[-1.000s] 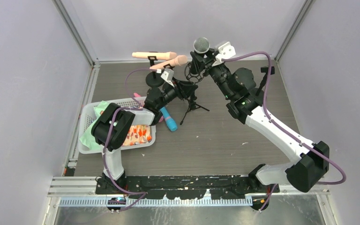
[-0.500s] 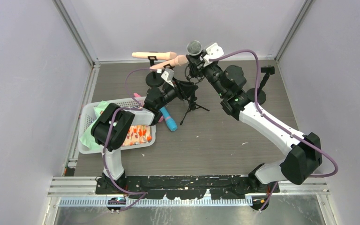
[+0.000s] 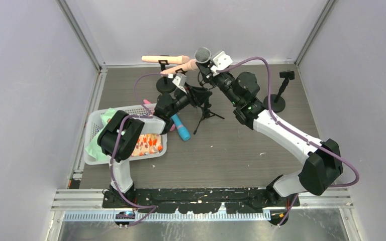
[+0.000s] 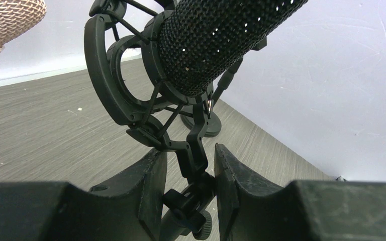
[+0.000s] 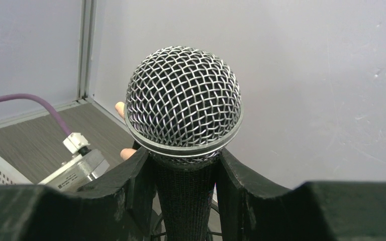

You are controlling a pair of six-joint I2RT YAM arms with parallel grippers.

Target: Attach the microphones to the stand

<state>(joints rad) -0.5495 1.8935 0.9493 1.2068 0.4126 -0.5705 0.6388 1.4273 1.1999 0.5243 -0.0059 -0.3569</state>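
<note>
My right gripper (image 3: 208, 67) is shut on the black microphone (image 3: 202, 54), just under its silver mesh head (image 5: 183, 103); it shows in the right wrist view (image 5: 183, 173). The microphone's lower end sits inside the black shock-mount ring (image 4: 111, 75) of the tripod stand (image 3: 204, 113). My left gripper (image 3: 194, 95) is shut on the stand's neck joint (image 4: 197, 168) below the ring. One peach microphone (image 3: 165, 59) lies in a clip on a round-base stand (image 3: 166, 85). A second peach microphone (image 3: 185, 67) is beside it. The blue microphone (image 3: 181, 128) lies on the table.
A white basket (image 3: 96, 123) with cloths stands at the left. Another round-base stand (image 3: 280, 91) with an empty clip stands at the back right. Grey walls close in the back and both sides.
My right arm has moved left and lowered, carrying the black microphone over to the shock mount. My left gripper has stayed on the stand.
</note>
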